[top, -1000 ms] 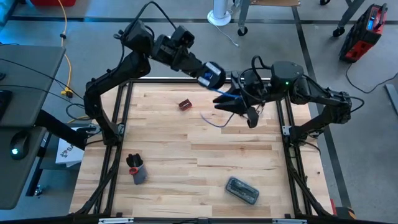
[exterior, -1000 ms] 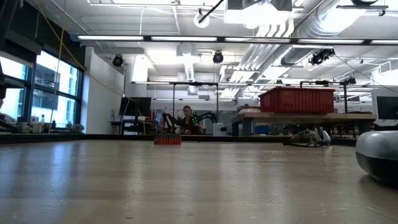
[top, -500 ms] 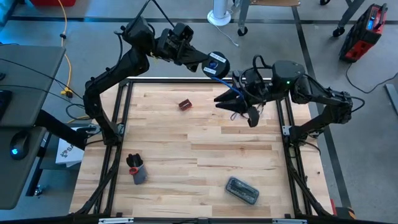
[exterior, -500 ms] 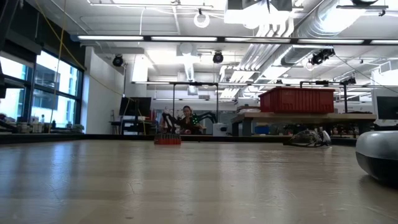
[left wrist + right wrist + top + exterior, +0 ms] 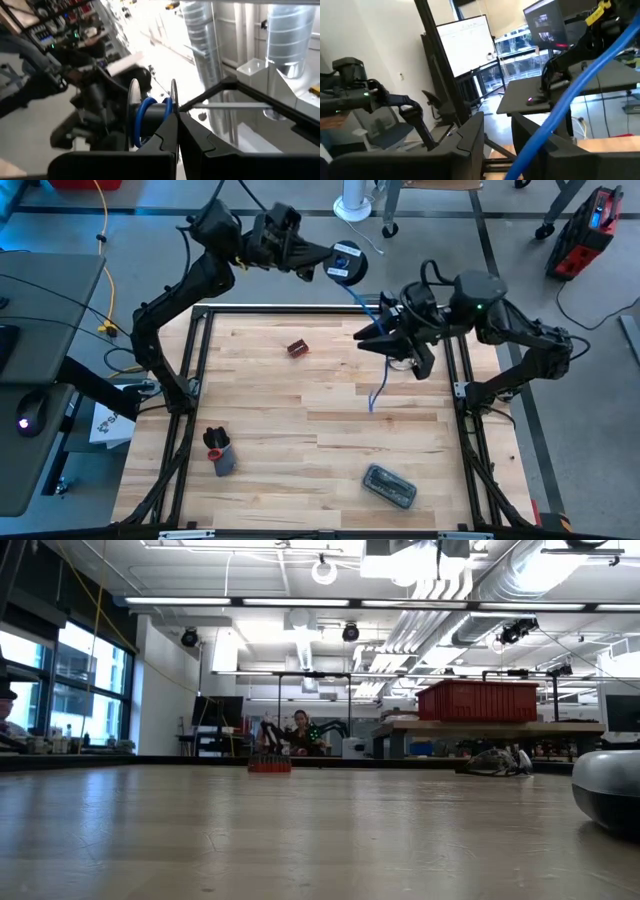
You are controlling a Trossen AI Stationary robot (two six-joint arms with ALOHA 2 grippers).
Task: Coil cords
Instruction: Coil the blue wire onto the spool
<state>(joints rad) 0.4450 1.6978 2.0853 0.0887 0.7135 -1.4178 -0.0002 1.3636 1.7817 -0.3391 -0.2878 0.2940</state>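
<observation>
Since a second ago, the black reel has been carried away from the right gripper, out past the table's far edge, and the blue cord now hangs lower, its free end dangling over the wooden table. The left gripper has its fingers together, clamped on the reel's rim, with blue turns wound between the flanges just ahead of the fingertips. From the reel the cord runs down to the right gripper, which is partly parted with the cord passing between its fingers. Beyond the grippers, on the table, lie a small red block, a grey-and-red object and a dark case.
</observation>
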